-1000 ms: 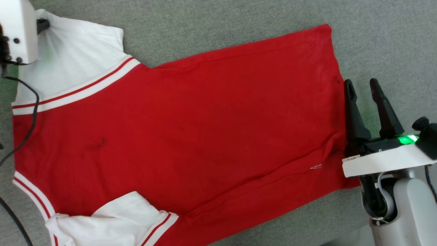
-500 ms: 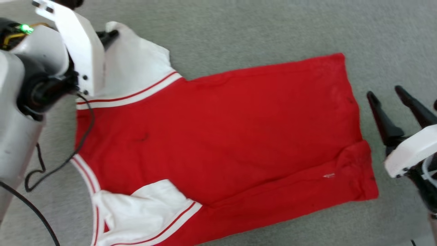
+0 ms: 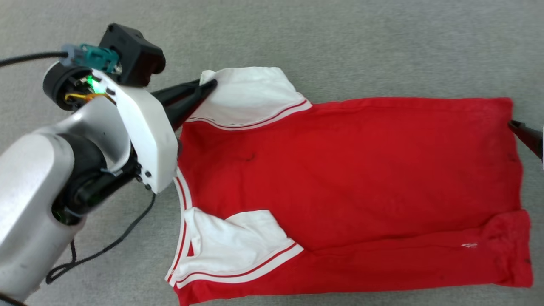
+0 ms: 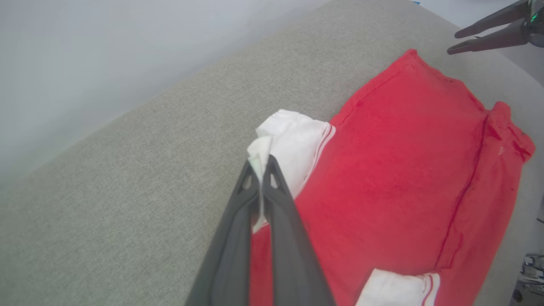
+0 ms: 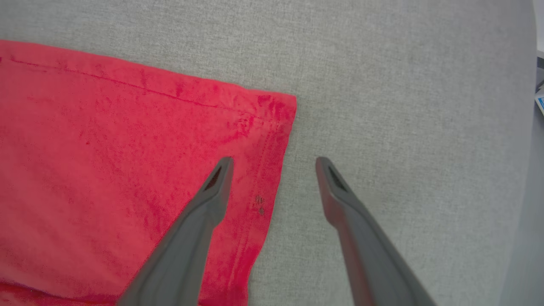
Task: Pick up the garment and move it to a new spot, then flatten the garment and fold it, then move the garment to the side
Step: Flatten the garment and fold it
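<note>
The garment (image 3: 340, 178) is a red shirt with white striped sleeves, spread flat on the grey surface (image 3: 340, 38); it also appears in the left wrist view (image 4: 403, 170) and the right wrist view (image 5: 106, 170). My left gripper (image 3: 210, 85) is shut on the tip of the far white sleeve (image 3: 250, 95), with a white fold pinched between the fingers (image 4: 260, 163). My right gripper (image 5: 274, 161) stands open above the hem corner, one finger over red fabric, the other over bare grey. One of its fingers (image 3: 525, 134) shows at the head view's right edge.
A black cable (image 3: 106, 246) loops over the grey surface under my left arm (image 3: 63, 178). A pale wall (image 4: 106, 55) rises behind the surface's far edge. The near sleeve (image 3: 233, 242) lies folded inward over the red body.
The head camera has swung left, so the shirt sits further right in view. My left gripper keeps the far sleeve tip. The right gripper stays open by the hem.
</note>
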You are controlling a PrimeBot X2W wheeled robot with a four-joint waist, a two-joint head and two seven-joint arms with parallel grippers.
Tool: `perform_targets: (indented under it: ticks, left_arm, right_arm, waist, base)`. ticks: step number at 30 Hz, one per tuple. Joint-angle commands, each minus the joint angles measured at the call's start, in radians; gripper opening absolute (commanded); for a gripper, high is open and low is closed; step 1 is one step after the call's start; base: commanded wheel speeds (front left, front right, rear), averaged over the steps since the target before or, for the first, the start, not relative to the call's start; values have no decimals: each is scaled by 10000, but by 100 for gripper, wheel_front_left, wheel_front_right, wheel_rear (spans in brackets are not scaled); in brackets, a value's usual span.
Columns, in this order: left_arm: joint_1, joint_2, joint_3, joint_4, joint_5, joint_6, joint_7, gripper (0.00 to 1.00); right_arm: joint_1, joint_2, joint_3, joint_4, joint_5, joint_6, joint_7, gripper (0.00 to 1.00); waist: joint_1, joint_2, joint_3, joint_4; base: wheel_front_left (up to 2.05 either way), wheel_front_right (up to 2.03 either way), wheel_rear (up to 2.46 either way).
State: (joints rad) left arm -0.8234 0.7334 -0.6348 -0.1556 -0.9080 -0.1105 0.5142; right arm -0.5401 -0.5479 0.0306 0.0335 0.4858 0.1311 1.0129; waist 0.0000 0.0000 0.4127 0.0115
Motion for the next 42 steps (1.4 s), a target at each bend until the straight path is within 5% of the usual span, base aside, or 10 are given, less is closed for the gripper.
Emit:
perform_targets:
  ticks: [1,17,21,31,42]
  left_arm:
    - [183,-21,26,-282,84,115,-116,0]
    - [670,-574,-559,-1931,959,838,-486,0]
    - [826,-721,-587,-1826,909,981,-623,0]
    - [1743,-493,-141,-1295,704,1404,-1442,0]
    - [4202,490,234,-1948,41,2380,-1899,0]
  right_arm:
    - [-275,-93,30,238,-183,-7,271,100]
    - [-637,-28,1043,2928,-798,-6,-61,100]
    - [-412,-27,1432,3149,-569,9,-514,0]
    - [-754,-398,1210,2827,-270,-7,-2815,0]
    - [1549,-185,637,1191,774,-7,-3934,0]
  waist:
    - [0,0,296,352]
    - [0,0,1011,1344]
    - [0,0,958,1381]
    - [0,0,-168,990]
    - [0,0,-1494,526]
  base:
    - [0,0,0]
    - [0,0,0]
    - [0,0,0]
    - [0,0,0]
    - [0,0,0]
